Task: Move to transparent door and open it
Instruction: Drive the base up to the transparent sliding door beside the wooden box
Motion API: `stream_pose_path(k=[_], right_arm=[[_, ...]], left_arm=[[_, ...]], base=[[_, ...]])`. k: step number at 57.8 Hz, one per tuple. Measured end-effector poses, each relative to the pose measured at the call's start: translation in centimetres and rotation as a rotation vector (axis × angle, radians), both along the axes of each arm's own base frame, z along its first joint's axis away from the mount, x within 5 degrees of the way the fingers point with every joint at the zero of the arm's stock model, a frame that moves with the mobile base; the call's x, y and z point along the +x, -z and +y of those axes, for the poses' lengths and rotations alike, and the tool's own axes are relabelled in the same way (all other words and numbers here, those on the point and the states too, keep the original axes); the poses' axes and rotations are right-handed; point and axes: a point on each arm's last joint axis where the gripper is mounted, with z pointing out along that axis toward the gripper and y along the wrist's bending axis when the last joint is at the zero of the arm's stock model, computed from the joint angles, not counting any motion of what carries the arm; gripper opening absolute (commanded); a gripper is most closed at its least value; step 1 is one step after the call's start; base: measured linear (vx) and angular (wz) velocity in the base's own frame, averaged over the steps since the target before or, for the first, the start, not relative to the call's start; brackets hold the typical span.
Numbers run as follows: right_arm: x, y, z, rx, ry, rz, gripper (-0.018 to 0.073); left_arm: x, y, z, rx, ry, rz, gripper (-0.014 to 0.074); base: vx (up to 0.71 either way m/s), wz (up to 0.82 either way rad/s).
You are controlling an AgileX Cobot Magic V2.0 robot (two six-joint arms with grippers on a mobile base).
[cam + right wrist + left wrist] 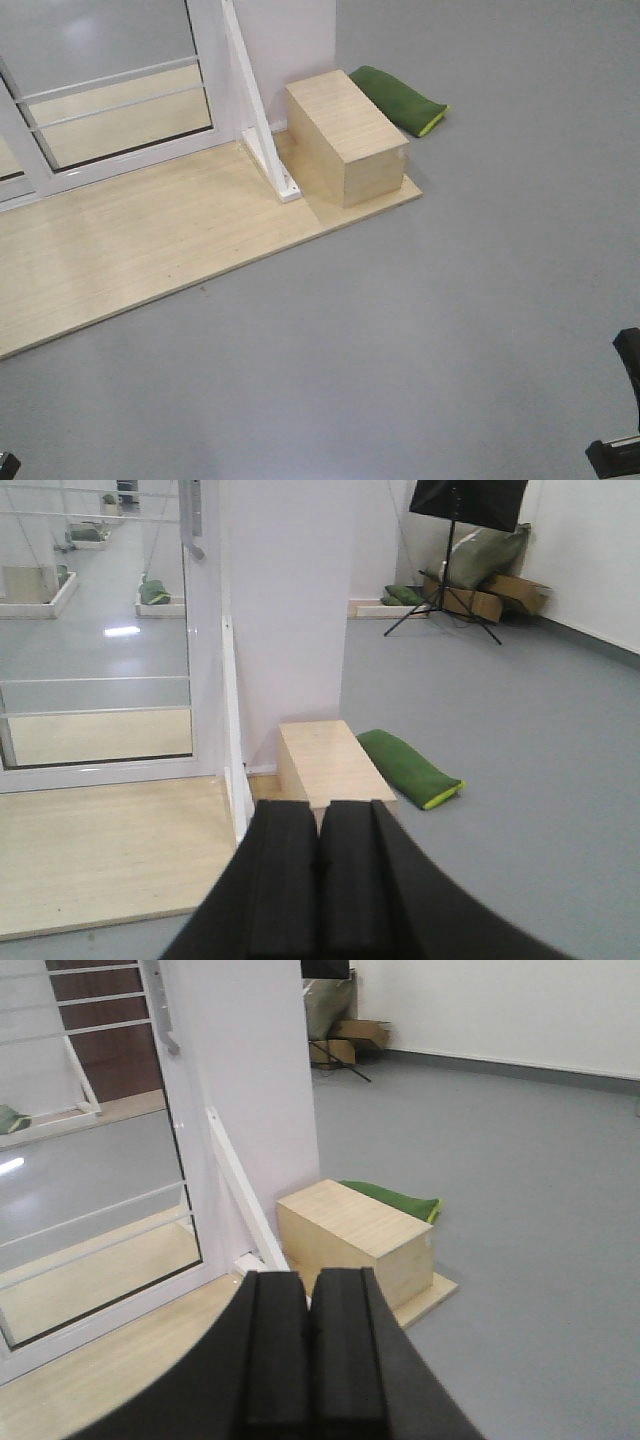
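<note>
a grey floor [420,330] runs up to a pale wooden platform [130,250], where a wooden box [345,140] stands with a green cushion [400,100] lying just beside it. the transparent door [110,95] stands at the platform's far edge, left of a white wall panel [250,1090], its grey handle [195,525] high on the frame. the left gripper [308,1295] and right gripper [321,820] each have their jaws pressed together on nothing, well apart from the door.
</note>
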Motion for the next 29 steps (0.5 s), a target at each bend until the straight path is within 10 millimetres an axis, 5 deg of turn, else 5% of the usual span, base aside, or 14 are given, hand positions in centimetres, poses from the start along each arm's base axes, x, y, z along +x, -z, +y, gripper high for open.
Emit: stream_pose_path(k=[29], right_arm=[[0.0,0.0,0.0,0.0,0.0,0.0,-0.0005]], left_arm=[[0.0,0.0,0.0,0.0,0.0,0.0,0.0003]], base=[[0.54,0.44]])
